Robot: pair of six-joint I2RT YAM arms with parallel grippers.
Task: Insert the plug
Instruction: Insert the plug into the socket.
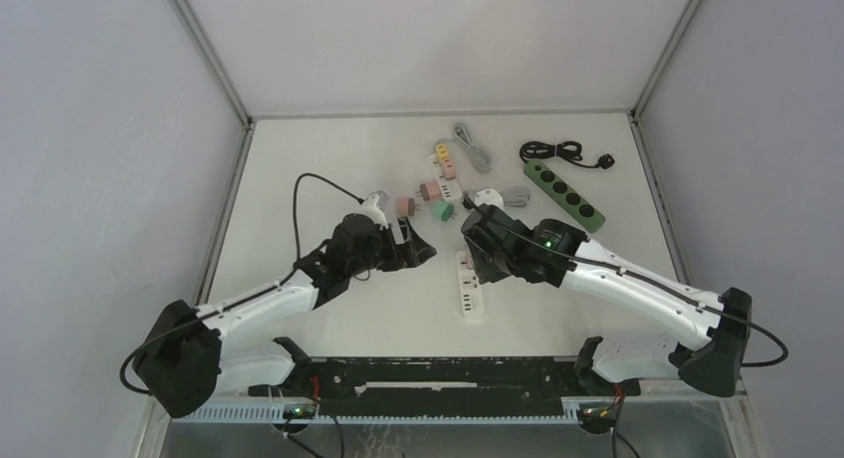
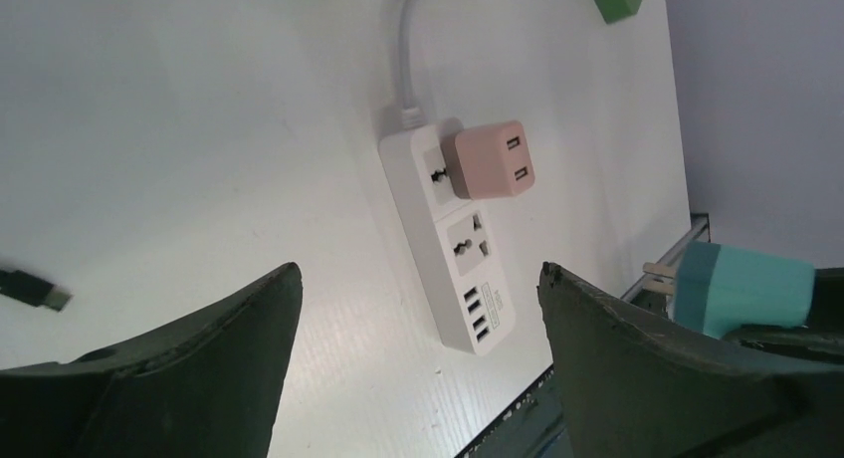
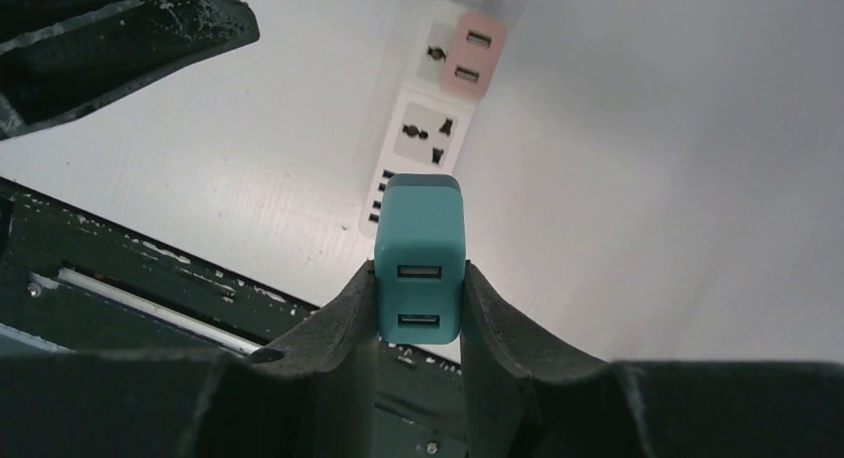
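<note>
The right gripper (image 3: 418,309) pinches a teal plug (image 3: 419,249) at lower centre, the left gripper (image 2: 418,279) spread empty; misaligned prongs could miss the free socket on the power strip (image 3: 423,129) and shove it aside.

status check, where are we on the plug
Left gripper open, empty. Right gripper shut on teal plug, not yet in white power strip. Pink adapter fills one socket; second socket free, unobstructed.
</note>
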